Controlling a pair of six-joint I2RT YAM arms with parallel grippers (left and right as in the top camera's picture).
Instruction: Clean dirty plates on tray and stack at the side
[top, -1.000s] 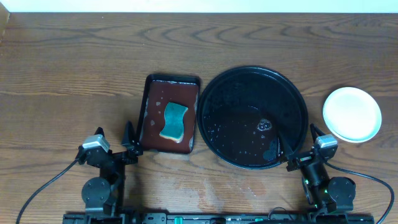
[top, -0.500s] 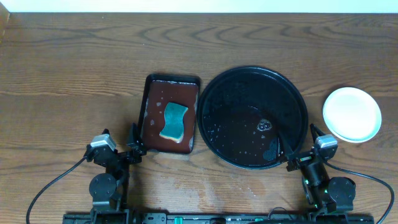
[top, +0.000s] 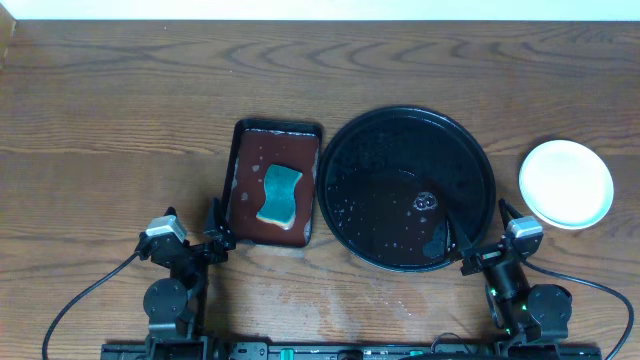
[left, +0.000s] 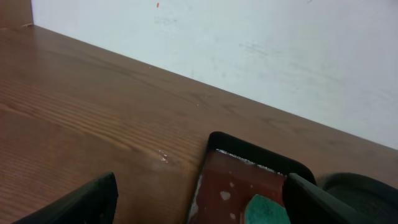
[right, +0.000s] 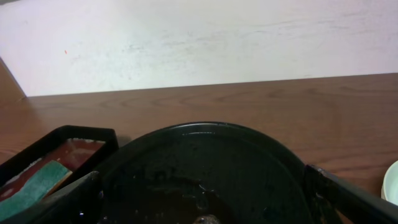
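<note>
The large round black tray (top: 408, 188) holds no plates, only water drops and a dark wet patch; it also shows in the right wrist view (right: 205, 155). A stack of pale plates (top: 566, 183) stands to its right, the top one clean white; those beneath are hidden. My left gripper (top: 213, 226) is open and empty at the front left corner of the brown tray; its fingers show at the bottom of the left wrist view (left: 199, 205). My right gripper (top: 478, 232) is open and empty at the black tray's front right rim (right: 205, 208).
A rectangular dark-brown tray (top: 243, 190) left of the black tray holds a teal sponge (top: 279, 194) and water drops; both also show in the left wrist view (left: 230, 180). A wet smear (top: 300, 290) lies on the table in front. A white wall stands behind the table.
The left arm shifted slightly right and back toward the brown tray's front left corner, then held still. The right arm has not moved.
</note>
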